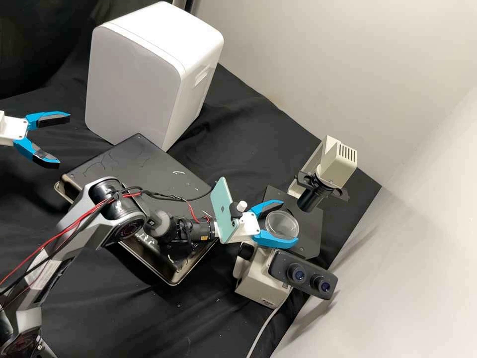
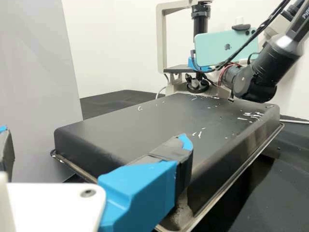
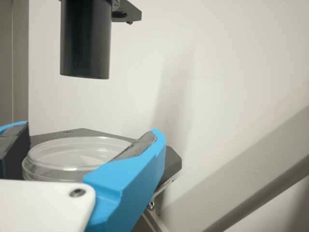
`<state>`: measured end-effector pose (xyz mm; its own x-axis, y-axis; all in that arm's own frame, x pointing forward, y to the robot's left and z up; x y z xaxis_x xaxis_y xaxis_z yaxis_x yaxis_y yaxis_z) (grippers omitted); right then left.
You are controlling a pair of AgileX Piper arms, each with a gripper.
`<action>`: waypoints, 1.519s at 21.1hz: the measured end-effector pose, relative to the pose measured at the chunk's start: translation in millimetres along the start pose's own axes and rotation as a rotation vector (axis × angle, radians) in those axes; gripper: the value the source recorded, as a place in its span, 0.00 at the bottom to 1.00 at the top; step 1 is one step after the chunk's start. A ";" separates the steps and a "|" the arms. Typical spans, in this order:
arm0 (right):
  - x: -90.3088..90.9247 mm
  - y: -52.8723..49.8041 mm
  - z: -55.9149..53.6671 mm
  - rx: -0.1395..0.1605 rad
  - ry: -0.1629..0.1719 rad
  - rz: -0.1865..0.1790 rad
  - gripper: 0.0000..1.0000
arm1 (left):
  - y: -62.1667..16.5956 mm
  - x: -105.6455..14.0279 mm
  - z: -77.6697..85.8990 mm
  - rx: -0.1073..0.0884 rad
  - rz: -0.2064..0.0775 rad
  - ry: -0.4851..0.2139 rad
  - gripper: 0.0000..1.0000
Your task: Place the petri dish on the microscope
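Observation:
The clear petri dish [image 1: 281, 223] sits low over the microscope's black stage [image 1: 303, 243], under the dark lens tube [image 1: 310, 197]. My right gripper [image 1: 280, 222] is shut on the dish, one blue finger on each side. The right wrist view has the dish [image 3: 67, 157] between the fingers [image 3: 130, 164], with the stage [image 3: 72, 133] just behind and the lens tube [image 3: 86, 38] overhead. My left gripper [image 1: 49, 138] hangs open at the far left, holding nothing. In the left wrist view, the microscope [image 2: 193, 72] stands far off beyond my open left gripper [image 2: 91, 140].
A black slab on a metal tray [image 1: 144, 169] lies mid-bench, under the right arm. A tall white box [image 1: 149, 69] stands behind it. The microscope's eyepieces [image 1: 308, 278] face the near right, close to the white wall. A cable [image 1: 263, 328] runs off its base.

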<state>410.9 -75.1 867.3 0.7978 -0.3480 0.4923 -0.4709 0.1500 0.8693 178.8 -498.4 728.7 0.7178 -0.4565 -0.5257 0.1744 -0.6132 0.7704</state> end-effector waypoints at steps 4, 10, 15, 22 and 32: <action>0.3 -1.6 -0.1 -0.007 -0.008 -0.010 1.00 | 0.0 0.0 0.0 0.000 0.000 0.000 1.00; 1.1 -3.0 0.5 -0.014 -0.009 -0.011 1.00 | -0.2 0.2 0.8 0.000 -0.001 -0.004 1.00; 2.2 -2.3 0.9 -0.015 -0.009 -0.013 1.00 | -0.7 0.4 0.6 -0.001 -0.004 -0.004 1.00; -7.1 4.7 0.0 -0.042 0.032 -0.103 1.00 | -1.2 0.6 0.8 -0.002 -0.006 -0.005 1.00; -33.1 18.6 -4.7 -0.096 0.096 -0.213 1.00 | -1.0 0.7 0.1 -0.006 -0.003 0.003 1.00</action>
<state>377.5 -56.4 867.4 0.9096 -0.2925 0.2951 -0.2537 0.1715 0.9520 179.0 -498.3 727.6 0.7193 -0.4528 -0.5269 0.1804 -0.6107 0.7711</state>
